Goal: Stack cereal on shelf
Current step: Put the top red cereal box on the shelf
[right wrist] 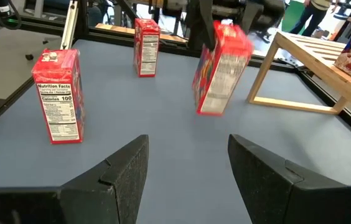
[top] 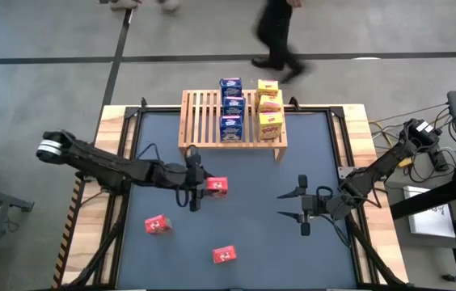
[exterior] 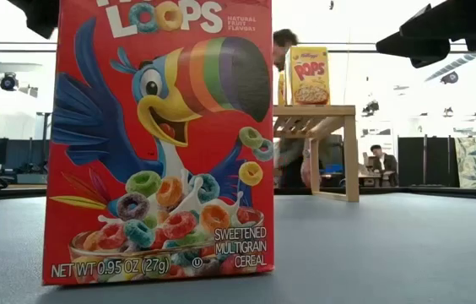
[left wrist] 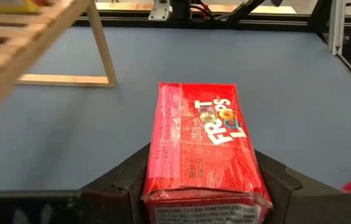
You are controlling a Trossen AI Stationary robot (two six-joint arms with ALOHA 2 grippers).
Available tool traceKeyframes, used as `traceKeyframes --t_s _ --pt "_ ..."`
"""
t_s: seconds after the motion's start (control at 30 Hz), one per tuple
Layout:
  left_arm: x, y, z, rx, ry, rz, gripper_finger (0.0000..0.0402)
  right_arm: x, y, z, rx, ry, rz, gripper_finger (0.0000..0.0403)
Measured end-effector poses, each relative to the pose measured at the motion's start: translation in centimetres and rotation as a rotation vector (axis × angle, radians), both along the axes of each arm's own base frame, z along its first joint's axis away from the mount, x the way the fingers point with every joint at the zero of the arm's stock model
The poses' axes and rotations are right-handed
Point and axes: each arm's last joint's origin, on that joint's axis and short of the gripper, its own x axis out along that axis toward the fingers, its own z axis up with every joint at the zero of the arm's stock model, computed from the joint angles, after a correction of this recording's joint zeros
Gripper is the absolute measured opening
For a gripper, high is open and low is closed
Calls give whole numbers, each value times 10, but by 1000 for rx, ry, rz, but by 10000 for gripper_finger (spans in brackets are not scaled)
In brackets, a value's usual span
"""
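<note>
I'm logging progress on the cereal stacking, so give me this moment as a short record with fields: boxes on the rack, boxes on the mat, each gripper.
on shelf: three blue boxes in a row, three yellow boxes beside them
on table mat: two red boxes standing upright
left gripper: shut on a third red box, lifted off the mat, in front of the shelf
right gripper: open, empty, over the mat's right side

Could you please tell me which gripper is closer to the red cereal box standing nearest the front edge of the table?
Left. The left gripper, holding another red box, is slightly nearer the front red box; the right gripper hangs open farther off on the other side.
</note>
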Motion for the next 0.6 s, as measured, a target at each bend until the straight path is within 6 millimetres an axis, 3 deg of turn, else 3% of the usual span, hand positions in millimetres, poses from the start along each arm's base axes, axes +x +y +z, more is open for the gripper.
traceKeyframes --t_s 0.37,0.6 --pt "-54 16 53 111 -89 -10 175 0 0 -1 -1 1 -1 210" --pt "-87 44 82 274 -201 161 175 0 -1 0 -5 -1 -2 210"
